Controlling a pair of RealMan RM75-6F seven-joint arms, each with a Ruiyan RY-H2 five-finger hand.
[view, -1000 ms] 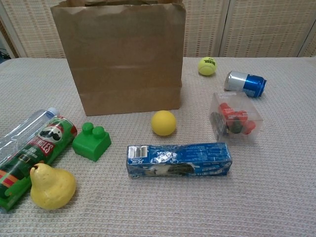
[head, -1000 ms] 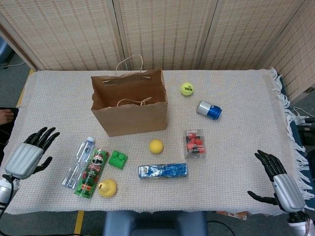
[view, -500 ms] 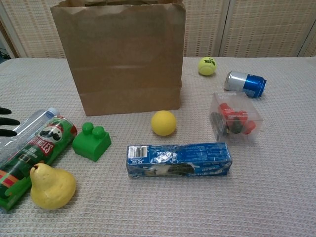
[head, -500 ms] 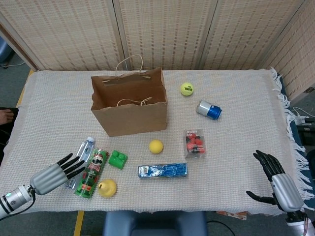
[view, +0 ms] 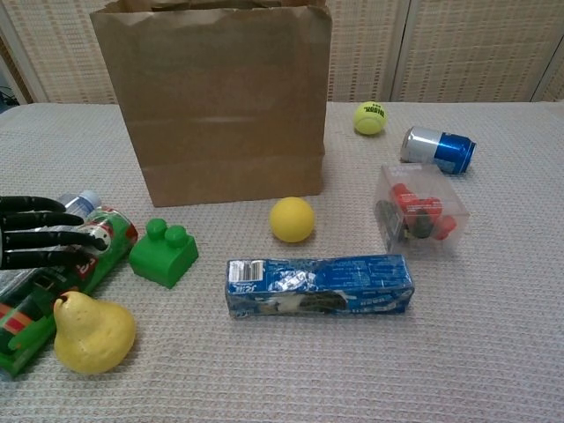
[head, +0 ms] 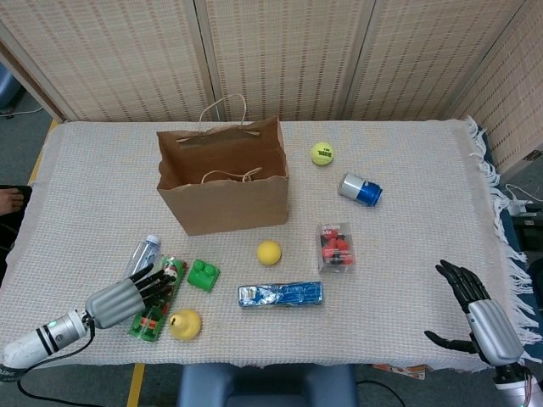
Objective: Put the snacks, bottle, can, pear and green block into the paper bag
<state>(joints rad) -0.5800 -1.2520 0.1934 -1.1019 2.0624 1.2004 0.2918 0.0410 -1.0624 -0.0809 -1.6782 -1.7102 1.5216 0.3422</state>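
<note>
Currently the green Pringles can (head: 159, 295) lies on its side near the table's front-left edge, beside the water bottle (head: 142, 254), with the pear (head: 185, 324) at its base end and the green block (head: 203, 275) just to its right. It is judged light, rigid cardboard, smooth and prone to rolling — grasp it across the mid-body. The left hand (head: 127, 293), fingers spread and holding nothing, hovers over the can and bottle; half a second earlier it was further left, short of the can. The right hand (head: 475, 314) hovers open at the front-right edge, essentially unmoved. The paper bag (head: 222, 208) stands upright behind — well apart.
</note>
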